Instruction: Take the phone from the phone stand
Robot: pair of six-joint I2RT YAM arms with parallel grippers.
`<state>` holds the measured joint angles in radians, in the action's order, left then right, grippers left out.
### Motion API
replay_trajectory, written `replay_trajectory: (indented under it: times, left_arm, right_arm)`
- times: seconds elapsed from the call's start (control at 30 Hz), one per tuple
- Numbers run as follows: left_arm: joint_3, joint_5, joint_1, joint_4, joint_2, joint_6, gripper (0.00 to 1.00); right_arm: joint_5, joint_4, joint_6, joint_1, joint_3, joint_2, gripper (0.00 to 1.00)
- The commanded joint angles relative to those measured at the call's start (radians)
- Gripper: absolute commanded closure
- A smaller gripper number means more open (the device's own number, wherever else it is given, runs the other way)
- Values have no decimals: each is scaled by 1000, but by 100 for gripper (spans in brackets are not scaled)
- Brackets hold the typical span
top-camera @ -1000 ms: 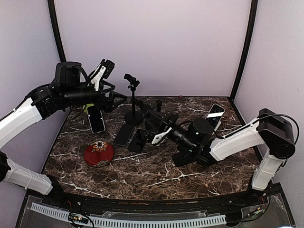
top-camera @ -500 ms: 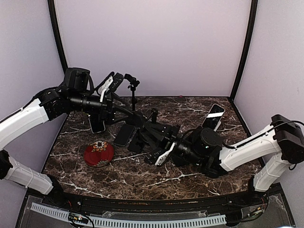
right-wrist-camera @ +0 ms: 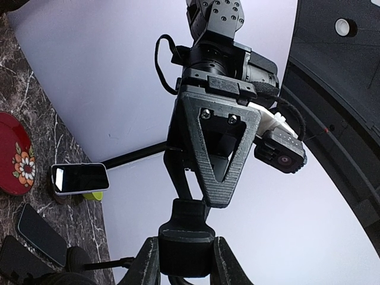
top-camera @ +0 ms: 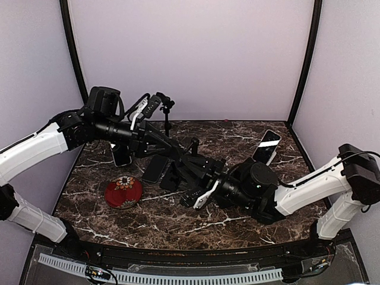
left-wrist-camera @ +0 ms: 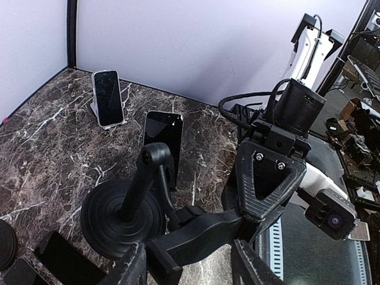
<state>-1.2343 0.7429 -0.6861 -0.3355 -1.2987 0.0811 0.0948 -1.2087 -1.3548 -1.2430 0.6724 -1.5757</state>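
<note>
Your right gripper [right-wrist-camera: 184, 249] is pinching the black jointed plastic phone stand [left-wrist-camera: 202, 228], with its fingers pressed flat on a block at one end. It holds the stand raised above the middle of the brown marbled table [top-camera: 237, 219]. That lift looks deliberate: off the surface the stand can be reached from all round, and the right arm serves as the anchor.

Your left gripper [left-wrist-camera: 189, 248] points in from the far left, facing the right one nearly head-on, so any pull would run along one line. Its fingers stand part-spread astride the stand's other end. Table shows through beside one finger, so I judge it is not gripping yet.

You cannot tell the phone apart from the dark stand in any view, so confirm what lies between the left fingers before you squeeze.

Close by on the table sits a black pole stand with a round base [left-wrist-camera: 122, 222], near enough to be knocked. The dark phone in a white cradle [left-wrist-camera: 107, 98] at the far right and the lit phone on a yellow-green holder [right-wrist-camera: 80, 178] at the far left are well apart.
</note>
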Motion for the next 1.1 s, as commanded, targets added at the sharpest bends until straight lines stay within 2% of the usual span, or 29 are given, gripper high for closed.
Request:
replay_trajectory:
  times: [0.0,0.23,0.33,0.43,0.5,0.6,0.73,0.83,0.93,1.07]
  left_arm:
    - [2,-36,-19,19,-24,-5,52]
    - [4,-29,-23,22,-44,6,60]
    - [8,-50,-23,19,-49,9,51]
    - [7,-11,-23,26,-62,10,64]
    - [5,65,-23,31,-68,10,72]
    - [9,71,-23,43,-62,11,84]
    - [8,65,-23,59,-60,8,90]
    - [9,52,-23,77,-63,2,98]
    - [23,38,-23,108,-62,-6,100]
    - [38,39,-23,155,-64,-14,100]
  right_arm:
    - [8,-120,-40,-14,4,43,100]
    - [13,-115,-49,-14,7,52,100]
    - [9,-120,-52,-13,5,56,100]
    - [6,-115,-46,-16,6,59,100]
    - [10,-121,-47,-15,5,55,100]
    - [18,-135,-42,-14,0,49,100]
    - [30,-147,-37,-14,-10,43,98]
    - [42,-169,-39,-13,-15,33,92]
    - [59,-177,-41,-7,-22,27,73]
    - [82,-180,-37,12,-41,33,56]
